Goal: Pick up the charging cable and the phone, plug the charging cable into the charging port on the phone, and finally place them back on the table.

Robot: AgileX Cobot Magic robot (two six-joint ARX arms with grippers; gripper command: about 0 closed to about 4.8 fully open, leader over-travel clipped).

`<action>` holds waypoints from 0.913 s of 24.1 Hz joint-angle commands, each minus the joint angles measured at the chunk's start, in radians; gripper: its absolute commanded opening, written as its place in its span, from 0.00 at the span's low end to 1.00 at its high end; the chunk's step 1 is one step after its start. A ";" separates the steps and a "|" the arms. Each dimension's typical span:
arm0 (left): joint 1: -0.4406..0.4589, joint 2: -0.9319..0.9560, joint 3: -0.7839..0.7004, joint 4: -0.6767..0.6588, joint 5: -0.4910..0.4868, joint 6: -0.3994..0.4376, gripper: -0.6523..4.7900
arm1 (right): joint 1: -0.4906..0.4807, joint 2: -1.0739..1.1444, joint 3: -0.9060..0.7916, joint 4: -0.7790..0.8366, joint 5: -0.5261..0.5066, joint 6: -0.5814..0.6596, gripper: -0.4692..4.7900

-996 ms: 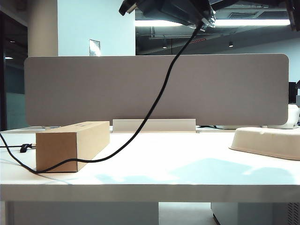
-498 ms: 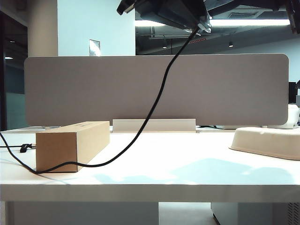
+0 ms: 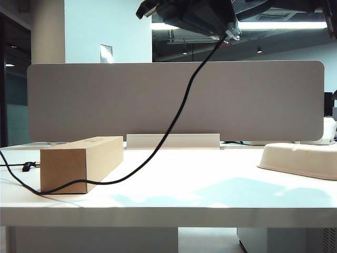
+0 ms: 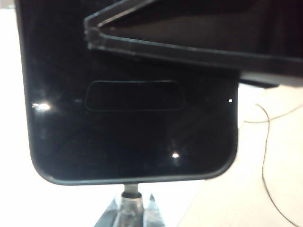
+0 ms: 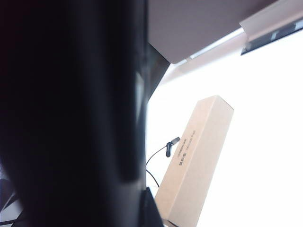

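The black phone is held high above the table, at the top of the exterior view. The silver-white plug of the charging cable sits at the phone's left end, and the black cord hangs from it to the table. In the left wrist view my left gripper is shut on the plug, whose tip enters the charging port in the phone's short edge. In the right wrist view the phone fills the left half of the frame, with my right gripper shut on it.
A long cardboard box lies on the table's left part, with the cord curling round its near end. A cream shallow tray sits at the right. The grey divider panel stands along the back edge.
The phone's plugged end has wobbled slightly at the top of the exterior view. The hanging cord has swayed a little. Both grips are unchanged.
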 commanded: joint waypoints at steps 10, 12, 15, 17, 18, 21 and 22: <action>-0.005 0.002 0.015 0.019 0.035 0.003 0.11 | 0.005 -0.002 0.006 0.006 -0.022 -0.015 0.09; -0.005 0.002 0.015 0.019 0.037 0.003 0.11 | 0.005 -0.002 0.006 0.007 -0.019 -0.017 0.09; -0.007 0.002 0.016 0.019 0.039 0.003 0.11 | 0.005 -0.002 0.006 0.000 -0.019 -0.034 0.09; -0.013 0.002 0.017 0.020 0.042 0.003 0.11 | 0.005 -0.002 0.006 -0.014 -0.018 -0.034 0.09; -0.019 0.002 0.017 0.019 0.040 0.003 0.11 | 0.005 -0.002 0.006 -0.015 -0.018 -0.034 0.09; -0.026 0.002 0.017 0.026 0.038 0.003 0.11 | 0.005 -0.002 0.005 -0.015 -0.019 -0.035 0.09; -0.025 0.002 0.017 0.026 0.031 0.003 0.11 | 0.005 -0.002 0.005 -0.015 -0.019 -0.035 0.09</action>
